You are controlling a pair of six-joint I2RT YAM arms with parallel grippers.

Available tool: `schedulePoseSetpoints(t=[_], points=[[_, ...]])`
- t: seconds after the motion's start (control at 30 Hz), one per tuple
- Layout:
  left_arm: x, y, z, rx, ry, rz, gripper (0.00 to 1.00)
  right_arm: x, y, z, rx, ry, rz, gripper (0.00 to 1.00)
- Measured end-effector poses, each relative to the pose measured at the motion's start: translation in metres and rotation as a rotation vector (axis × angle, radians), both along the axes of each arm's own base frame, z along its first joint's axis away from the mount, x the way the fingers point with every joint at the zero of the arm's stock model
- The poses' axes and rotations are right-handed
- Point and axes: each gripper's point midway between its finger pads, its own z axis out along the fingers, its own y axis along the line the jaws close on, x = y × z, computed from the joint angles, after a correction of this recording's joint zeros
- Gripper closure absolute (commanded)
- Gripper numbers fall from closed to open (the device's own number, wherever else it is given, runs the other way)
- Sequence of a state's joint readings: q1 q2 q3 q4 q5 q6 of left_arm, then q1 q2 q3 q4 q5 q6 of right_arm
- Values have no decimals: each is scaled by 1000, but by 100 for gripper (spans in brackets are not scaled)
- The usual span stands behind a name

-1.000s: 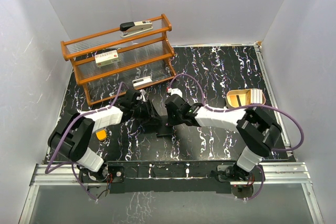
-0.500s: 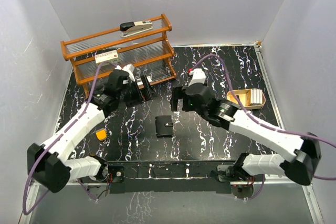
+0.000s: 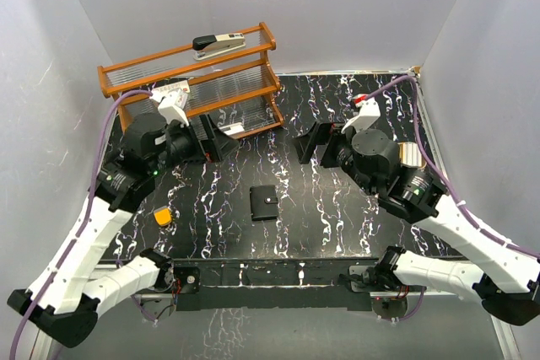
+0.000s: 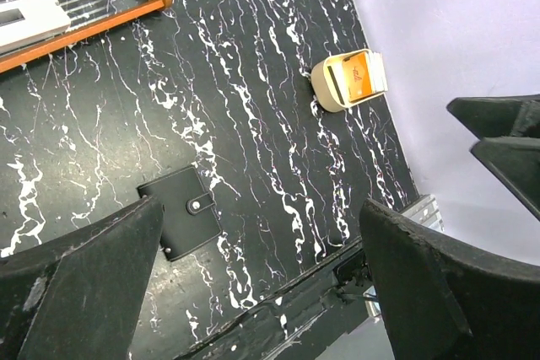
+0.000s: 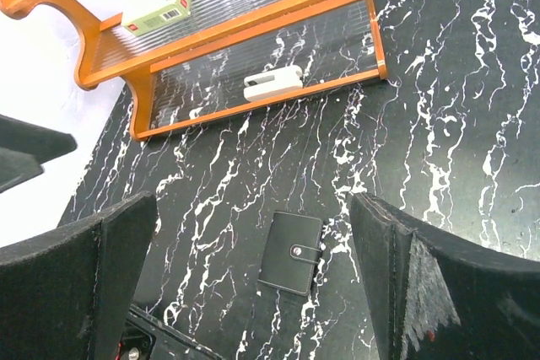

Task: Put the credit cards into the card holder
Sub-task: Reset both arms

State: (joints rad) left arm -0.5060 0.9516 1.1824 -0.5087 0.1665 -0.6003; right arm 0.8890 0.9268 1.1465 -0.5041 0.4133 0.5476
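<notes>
Holder (image 3: 264, 203) lies flat & shut on the surface (image 3: 337, 225), centre of top view, w/ snap (image 4: 197, 206) done up. It sits lower left in left wrist view and bottom centre in right wrist view. No loose cards seen anywhere. They're prob. inside the holder already, but can't confirm. Tray (image 4: 322, 90), upper right of left wrist view, has sth orange in it, too small to tell what.

Left pincer (image 3: 213, 142) is spread wide w/ nothing in it, raised, left of centre in top view. Right pincer (image 3: 314, 142) is likewise wide & empty, right of centre. Both are well apart from the holder.

Handling, my read: holder is light, thin and soft-covered, and prob. slides on the glossy surface if nudged. Best hold is a pinch across its two long edges. Alt.: pin one half w/ one pincer & lift the snap tab w/ the other. Cards, if out, would be stiff, slick & hard to lift off flat, so take them by an edge.
</notes>
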Motion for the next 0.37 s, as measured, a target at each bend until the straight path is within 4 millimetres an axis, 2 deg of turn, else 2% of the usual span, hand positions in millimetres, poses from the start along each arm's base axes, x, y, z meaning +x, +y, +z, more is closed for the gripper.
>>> schedulePoseSetpoints(t=[0.1, 0.2, 0.37], points=[[-8, 6, 4, -12, -30, 4, 1, -1, 0, -7, 6, 25, -6, 2], [-14, 11, 0, -13, -40, 14, 1, -4, -3, -22, 1, 49, -9, 2], [-17, 15, -21, 8, -3, 28, 1, -9, -4, -45, -16, 85, -3, 2]])
